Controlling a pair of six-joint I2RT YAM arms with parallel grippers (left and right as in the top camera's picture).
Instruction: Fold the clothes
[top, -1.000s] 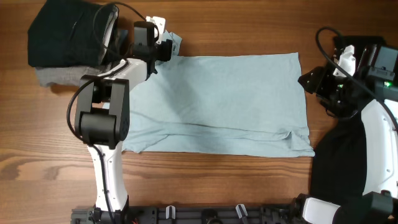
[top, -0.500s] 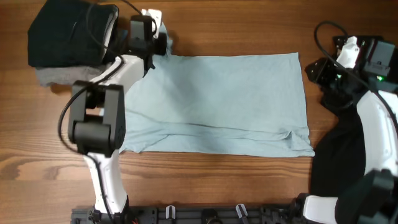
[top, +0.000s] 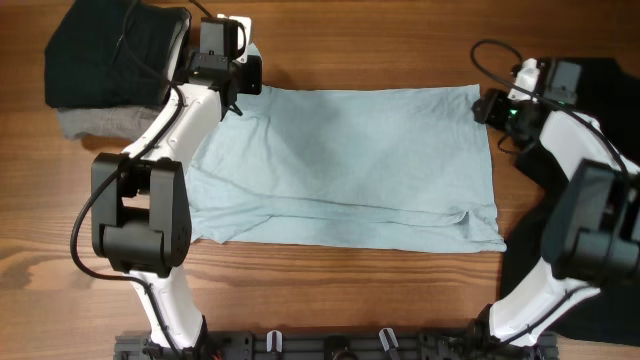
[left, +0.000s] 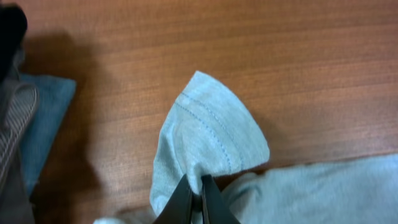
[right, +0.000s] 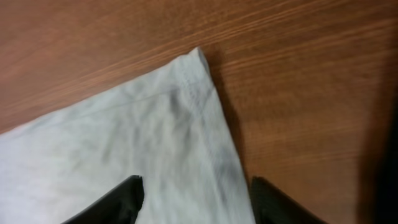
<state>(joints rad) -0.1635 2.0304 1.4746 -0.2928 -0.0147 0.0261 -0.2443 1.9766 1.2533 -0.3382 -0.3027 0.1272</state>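
The shirt (top: 340, 165) is lying flat across the middle of the desk (top: 360, 40), with a long crease along its near side. The left tool (left: 196, 186) is pinched tight on a small stitched flap at the shirt's far left corner, and that flap puffs up off the wood. The right tool (right: 196, 190) is spread wide, one finger on either side of the far right corner; I can't tell if it's touching the cloth. It's pretty cramped on the left: a folded black pile (top: 105, 50) sits on a grey garment (top: 95, 122) just beside the left tool. On the right a big black garment (top: 555, 265) sprawls under that arm, its edge just beside the shirt's near right corner.
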